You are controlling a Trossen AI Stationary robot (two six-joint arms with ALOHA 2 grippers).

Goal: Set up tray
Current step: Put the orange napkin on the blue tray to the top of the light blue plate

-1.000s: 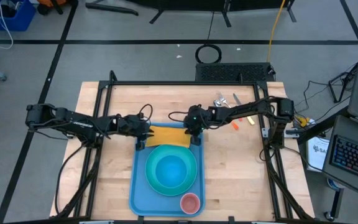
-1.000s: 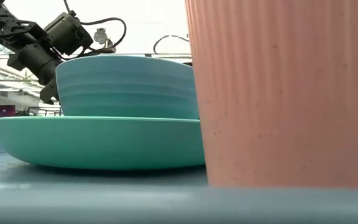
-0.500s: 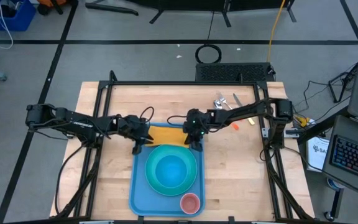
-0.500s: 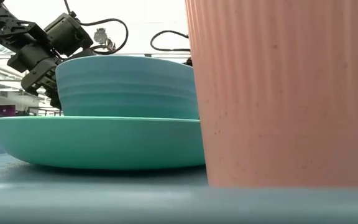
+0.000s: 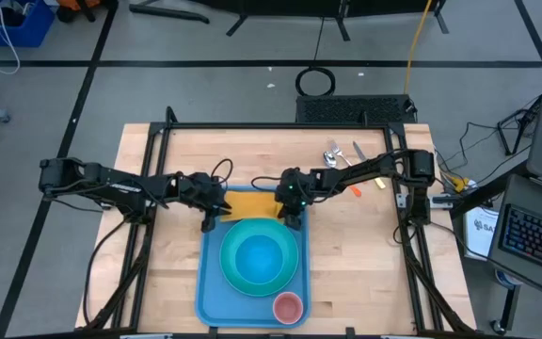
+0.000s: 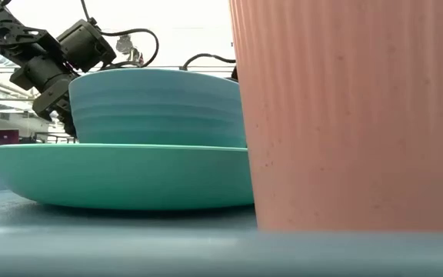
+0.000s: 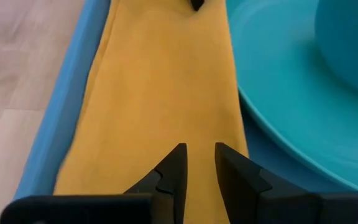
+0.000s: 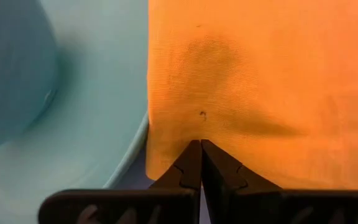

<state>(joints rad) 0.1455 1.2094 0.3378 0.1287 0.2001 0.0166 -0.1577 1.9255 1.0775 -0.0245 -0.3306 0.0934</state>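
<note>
Already loaded on the tray (image 5: 209,294): plate (image 5: 235,275), bowl (image 5: 259,256), pink cup (image 5: 288,306). Napkin (image 5: 248,204) pinned at the far end by the shut right gripper (image 5: 291,219); left gripper (image 5: 211,222) slightly parted, empty. Cutlery (image 5: 344,152) left far right.

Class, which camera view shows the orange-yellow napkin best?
The left wrist view: the napkin fills it, lying between the tray rim and plate. The right wrist view shows one end; the high view shows it small; the low view hides it.

Grey floor (image 5: 205,85) (black lines), wooden table (image 5: 346,264).
</note>
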